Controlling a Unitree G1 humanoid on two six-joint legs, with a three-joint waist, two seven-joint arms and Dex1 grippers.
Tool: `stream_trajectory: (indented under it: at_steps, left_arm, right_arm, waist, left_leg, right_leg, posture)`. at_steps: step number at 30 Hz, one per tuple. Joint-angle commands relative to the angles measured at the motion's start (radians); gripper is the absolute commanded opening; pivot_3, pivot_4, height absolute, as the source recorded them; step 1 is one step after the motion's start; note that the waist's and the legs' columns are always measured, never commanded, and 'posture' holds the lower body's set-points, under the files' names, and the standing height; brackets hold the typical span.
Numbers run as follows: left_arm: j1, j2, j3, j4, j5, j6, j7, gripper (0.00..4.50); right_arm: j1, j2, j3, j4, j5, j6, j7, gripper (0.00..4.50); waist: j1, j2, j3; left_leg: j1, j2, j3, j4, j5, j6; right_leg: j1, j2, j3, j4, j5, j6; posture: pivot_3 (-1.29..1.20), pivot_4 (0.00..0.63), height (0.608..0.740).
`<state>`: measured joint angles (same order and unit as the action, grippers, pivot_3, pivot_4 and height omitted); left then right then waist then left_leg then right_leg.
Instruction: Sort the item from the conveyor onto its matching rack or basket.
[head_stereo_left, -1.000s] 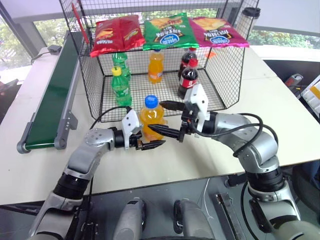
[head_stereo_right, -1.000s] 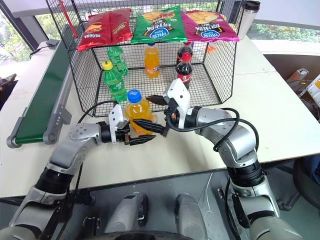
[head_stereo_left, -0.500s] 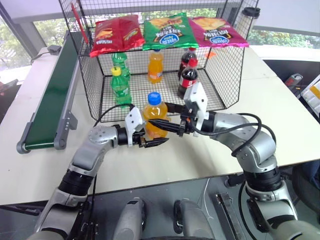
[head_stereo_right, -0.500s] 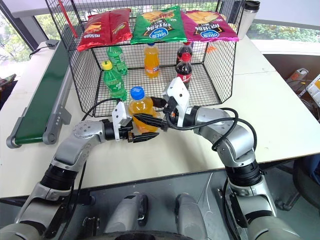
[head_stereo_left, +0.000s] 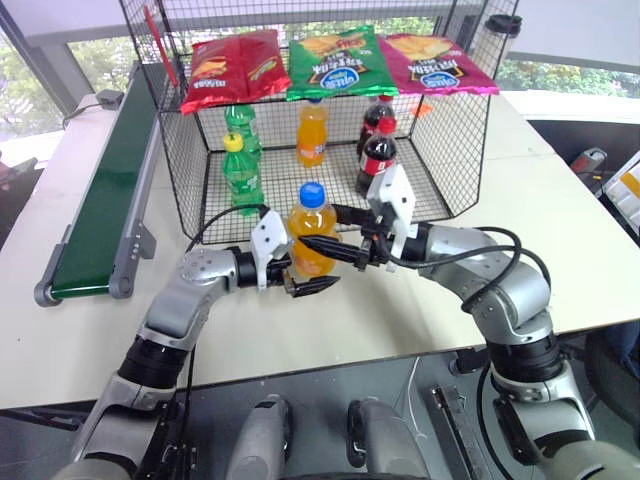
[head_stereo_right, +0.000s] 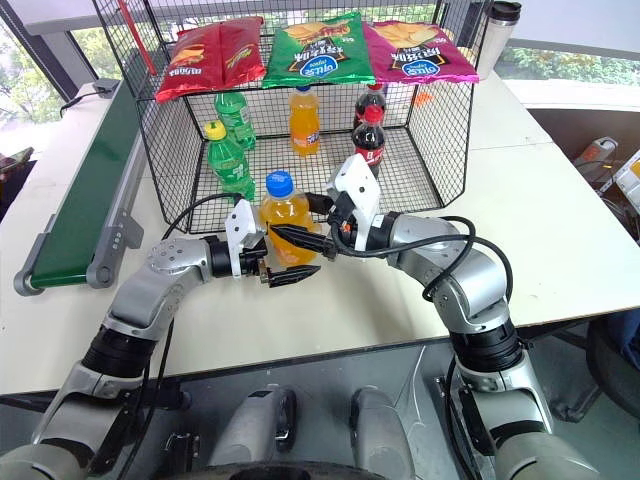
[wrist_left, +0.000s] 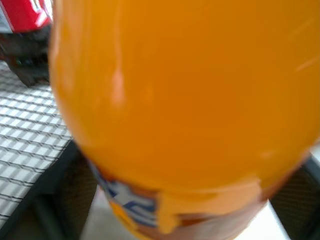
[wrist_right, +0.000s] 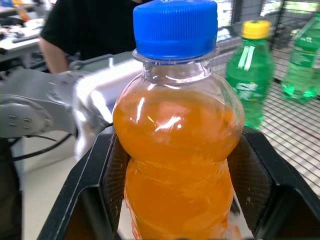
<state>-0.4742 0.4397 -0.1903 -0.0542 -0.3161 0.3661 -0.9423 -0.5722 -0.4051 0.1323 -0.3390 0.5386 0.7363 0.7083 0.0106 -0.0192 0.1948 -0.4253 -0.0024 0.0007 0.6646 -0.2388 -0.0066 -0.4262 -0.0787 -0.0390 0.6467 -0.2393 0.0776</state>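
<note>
The right gripper (head_stereo_right: 303, 236) is clamping the orange soda bottle (head_stereo_right: 285, 226) around its belly, its two black fingers pressing either side as the right wrist view shows, blue cap (wrist_right: 175, 27) upright above them. A second ago those fingers were standing wide beside the bottle while the left gripper (head_stereo_right: 292, 273) was doing the holding; now the left one is standing released, its fingers spread just beside and below the bottle's lower half, though from the head views it is hard to say whether a fingertip is still brushing the label. So the hand-over is looking complete, and the bottle, held in the air above the white table (head_stereo_right: 560, 230) just in front of the black wire basket (head_stereo_right: 440, 130), is now riding on the arm nearer the basket's open front. What is probably left is carrying it in over the mesh floor and setting it down. Inside, a blue-capped orange soda (head_stereo_right: 303, 118) is standing at the back, two cola bottles (head_stereo_right: 368, 138) to the right and two green bottles (head_stereo_right: 226, 158) to the left, leaving a bare patch in front. The chip bags (head_stereo_right: 313, 48) on the top tier are overhanging the entry, limiting headroom. The green conveyor (head_stereo_right: 85, 190) is lying well apart on the left.
</note>
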Motion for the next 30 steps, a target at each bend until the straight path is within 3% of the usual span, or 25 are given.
stream_trajectory:
  at_steps: [1, 7, 19, 30]
  left_arm:
    - [-0.016, -0.002, 0.011, -0.041, -0.017, 0.004, -0.010, 4.47]
    - [-0.012, 0.026, 0.020, -0.042, 0.011, -0.008, -0.001, 4.47]
    - [0.099, 0.136, 0.163, -0.118, -0.037, 0.036, 0.049, 4.47]
    - [0.181, 0.133, 0.281, -0.248, -0.086, 0.120, 0.188, 4.47]
  right_arm:
    - [-0.020, 0.009, -0.017, -0.030, 0.013, -0.015, -0.003, 2.37]
    - [-0.024, 0.008, -0.020, -0.026, 0.007, -0.015, -0.009, 2.37]
    - [-0.053, 0.021, -0.034, 0.022, -0.021, -0.037, -0.046, 2.37]
    - [-0.137, 0.076, -0.047, 0.180, -0.134, -0.131, -0.153, 2.37]
  waist:
    - [0.000, 0.000, 0.000]
    - [0.000, 0.000, 0.000]
    - [-0.002, 0.000, 0.000]
    - [-0.002, 0.000, 0.000]
  left_leg:
    - [0.000, 0.000, 0.000, 0.000, 0.000, 0.000]
    - [0.000, 0.000, 0.000, 0.000, 0.000, 0.000]
    - [0.000, 0.000, 0.000, 0.000, 0.000, 0.000]
    - [0.000, 0.000, 0.000, 0.000, 0.000, 0.000]
  right_leg:
    - [0.000, 0.000, 0.000, 0.000, 0.000, 0.000]
    - [0.000, 0.000, 0.000, 0.000, 0.000, 0.000]
    - [0.000, 0.000, 0.000, 0.000, 0.000, 0.000]
    - [0.000, -0.001, 0.000, 0.000, 0.000, 0.000]
  posture:
    - [0.00, 0.150, 0.739]
    - [0.00, 0.150, 0.739]
    - [0.00, 0.150, 0.739]
    - [0.00, 0.150, 0.739]
